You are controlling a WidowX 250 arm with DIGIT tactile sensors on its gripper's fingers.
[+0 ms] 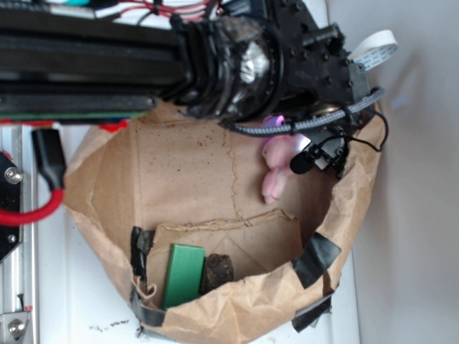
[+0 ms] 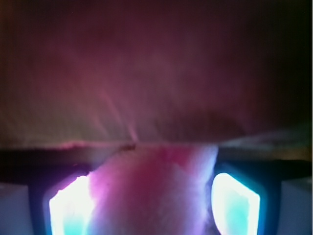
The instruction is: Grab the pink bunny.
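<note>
Jaws clenched on the pink bunny (image 2: 154, 191).
Glowing pads (image 2: 71, 208) press both its sides; it lies inside the paper bag (image 1: 179, 165), well apart from the green block (image 1: 183, 274).

The robot arm (image 1: 215, 57) is finished in black throughout, with ribbed, segmented housings and a glossy rounded joint cover catching light. Small screws are seen across the wrist block. A grey braided cable (image 1: 315, 122) and a thin black wire are routed along the wrist, and a flat white ribbon cable (image 1: 374, 44) emerges at the upper end. Two glowing fingers (image 2: 234, 203) are recorded in the wrist view.
</note>
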